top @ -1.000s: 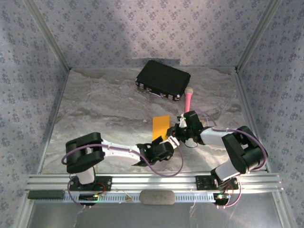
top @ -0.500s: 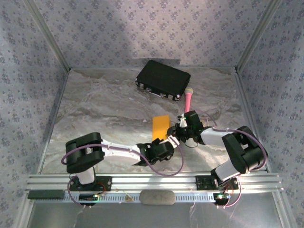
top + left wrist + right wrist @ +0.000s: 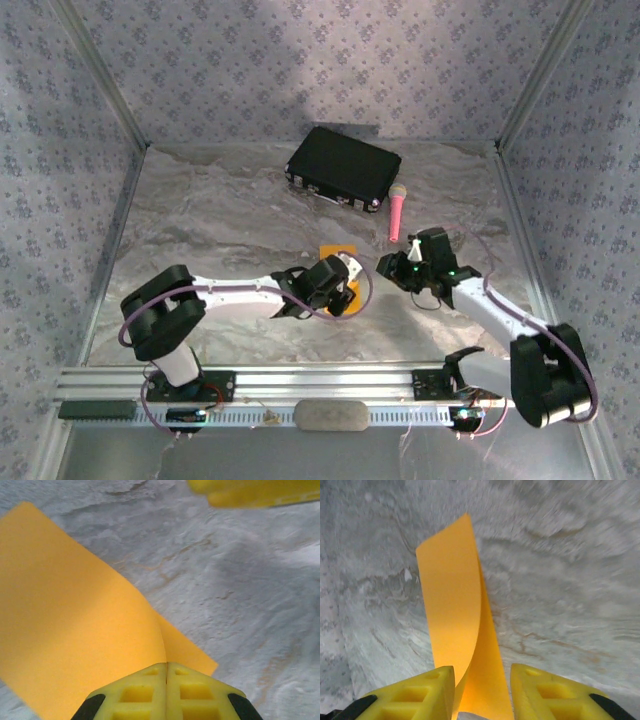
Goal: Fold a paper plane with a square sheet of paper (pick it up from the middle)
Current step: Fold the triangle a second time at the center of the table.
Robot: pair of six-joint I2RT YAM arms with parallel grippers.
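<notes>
The sheet of paper point(image 3: 75, 630) sits near the middle of the tabletop point(image 3: 220, 230), well apart from the black case point(image 3: 343, 167) and the pink microphone point(image 3: 397, 212) behind it. It is no longer a flat rectangle: it bows upward in a loose curl, with one flap lying on the marble and the other standing up (no sharp crease shows yet).

The left end effector point(image 3: 166, 680) has its fingers pressed together on the near edge of the sheet, where the two layers meet. A second ago it was only half closed and waiting just in front of the paper. The right end effector point(image 3: 482, 672), which was clamped at the paper's right side then, now stands with its fingers apart. The curled sheet is clear of them, only seen beyond the gap. From above, the right arm has drawn back to the right.

This looks like a handover: the left arm has taken the sheet, which frees the right arm to reposition. The folding seems to be at an early stage.
</notes>
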